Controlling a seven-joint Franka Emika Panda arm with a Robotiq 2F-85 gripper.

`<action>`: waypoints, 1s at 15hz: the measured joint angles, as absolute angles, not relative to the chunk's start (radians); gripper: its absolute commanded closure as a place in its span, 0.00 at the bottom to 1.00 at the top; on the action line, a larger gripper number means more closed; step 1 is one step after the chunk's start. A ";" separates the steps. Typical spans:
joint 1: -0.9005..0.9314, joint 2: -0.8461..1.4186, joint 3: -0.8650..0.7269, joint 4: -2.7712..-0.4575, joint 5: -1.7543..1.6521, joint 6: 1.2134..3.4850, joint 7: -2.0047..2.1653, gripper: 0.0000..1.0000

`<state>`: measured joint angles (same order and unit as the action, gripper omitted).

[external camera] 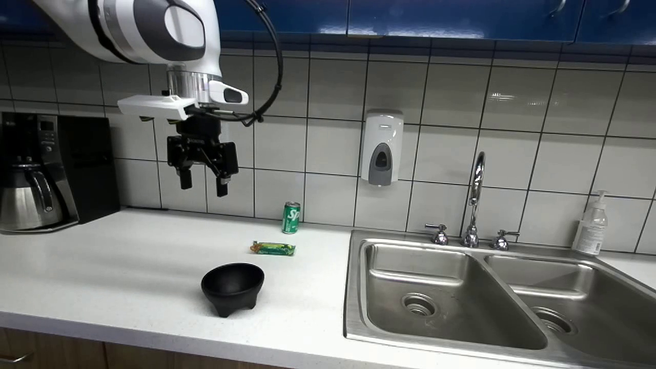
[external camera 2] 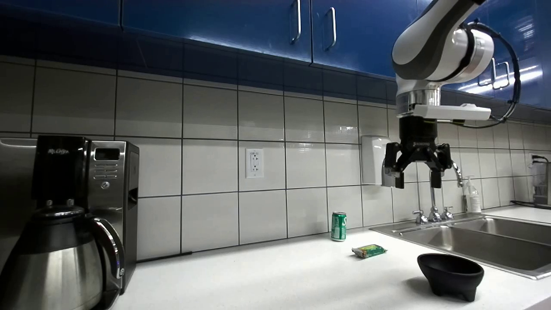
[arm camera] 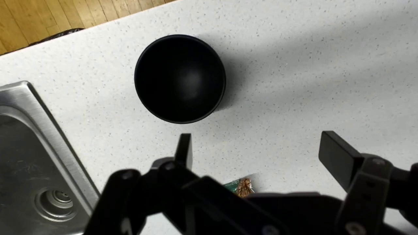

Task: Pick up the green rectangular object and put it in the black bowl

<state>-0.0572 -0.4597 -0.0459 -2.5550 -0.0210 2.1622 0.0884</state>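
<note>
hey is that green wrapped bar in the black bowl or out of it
Out: both exterior views show the green bar lying on the counter, apart from the black bowl.

Spread gripper [arm camera: 257, 143] partly hides green bar [arm camera: 240, 187], black bowl [arm camera: 180, 79] unobscured

A Sprite can [external camera: 291, 218] and a coffee maker [external camera: 84, 164] with a steel carafe [external camera: 23, 205] stand on the white surface [external camera: 128, 256]. A soap dispenser [external camera: 383, 146] hangs on the tiled wall [external camera: 333, 143] below blue cabinets [external camera: 461, 18]. A double-basin sink [external camera: 354, 292] has a chrome faucet [external camera: 475, 190].

In the wrist view, the pincer [arm camera: 257, 140] hides the green bar [arm camera: 240, 187] (mostly) — sink [arm camera: 49, 130] cropped.
</note>
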 measured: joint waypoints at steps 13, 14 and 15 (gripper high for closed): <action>-0.058 -0.188 -0.037 -2.463 -0.021 2.319 0.266 0.00; -0.058 -0.164 -0.037 -2.442 -0.020 2.320 0.285 0.00; -0.058 -0.141 -0.037 -2.420 -0.019 2.321 0.305 0.00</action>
<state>-0.0578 -0.1409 -0.0373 -2.4200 -0.0195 2.3206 0.3049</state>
